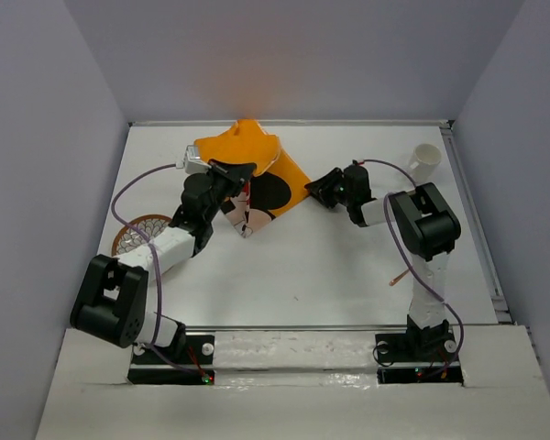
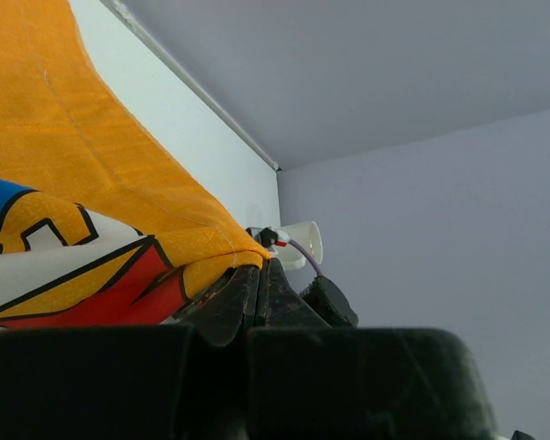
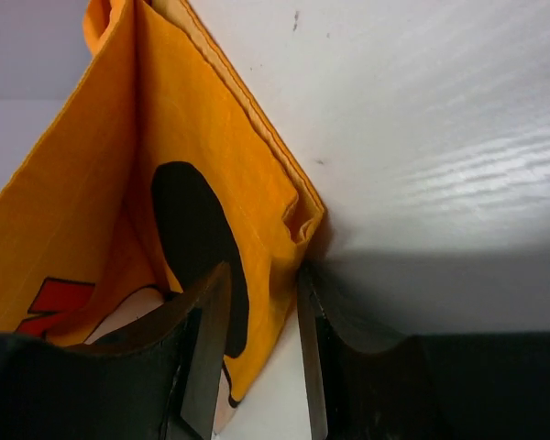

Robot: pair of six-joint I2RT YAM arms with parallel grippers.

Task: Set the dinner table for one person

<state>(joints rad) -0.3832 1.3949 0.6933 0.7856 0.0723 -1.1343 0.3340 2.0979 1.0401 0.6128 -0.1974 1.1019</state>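
— White, matte table, both arm bases bolted along its near edge. What lies closest?
— A thin pinkish stick just beside the right arm's upright, too small to name. Farther left is a round patterned plate, partly behind the left forearm.
— Left arm's pose?
— Shoulder block low at the near left. Forearm slants away and rightward, with the wrist over the left side of the orange mat.
— And the left claw?
— Jaws pressed together at the tip, with the mat's hem nipped between them.
— Right arm?
— Stands upright from its base with the elbow high. Forearm folds back leftward toward the table's middle, and the wrist points at the mat's right corner.
— Right claw?
— The corner fold sits in the narrow gap, and both fingers are closing on the cloth. It is not yet pinching the mat.
— How does the mat sit?
— Far part raised in a peak at the left claw. The near part, printed black, red and white, sags toward the table.
— Beyond that?
— A white cup near the far right corner, well apart from the mat.
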